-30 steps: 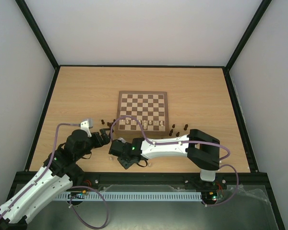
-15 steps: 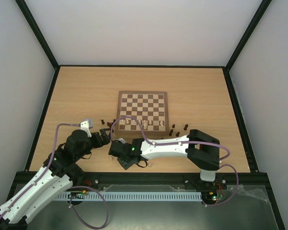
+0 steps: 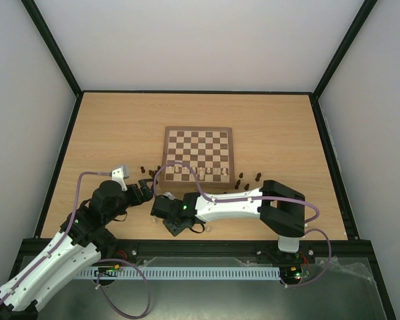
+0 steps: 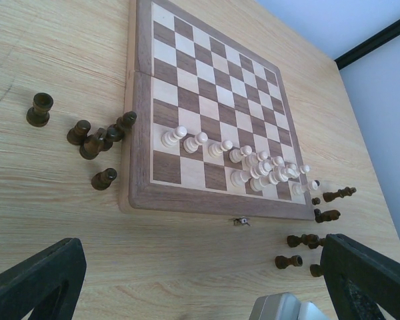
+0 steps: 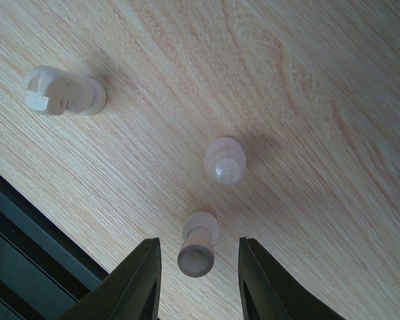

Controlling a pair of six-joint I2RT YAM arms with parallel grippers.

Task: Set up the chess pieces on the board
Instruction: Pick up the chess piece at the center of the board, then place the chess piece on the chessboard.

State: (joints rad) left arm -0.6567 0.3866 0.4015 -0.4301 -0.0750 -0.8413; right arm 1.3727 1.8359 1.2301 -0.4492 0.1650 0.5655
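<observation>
While the left gripper (image 4: 200, 283) hangs spread wide and empty off the near-left corner of the board (image 4: 137, 100), we judge the pick belongs to the right gripper (image 5: 197, 283). We would lower it squarely and close gently below the head, so the pale rook (image 5: 199, 243) cannot tip. That rook stands by the near edge of the table (image 5: 320, 100), about centred between the jaws. They are narrowly parted, with a thin gap on each side and nothing pinched.
</observation>
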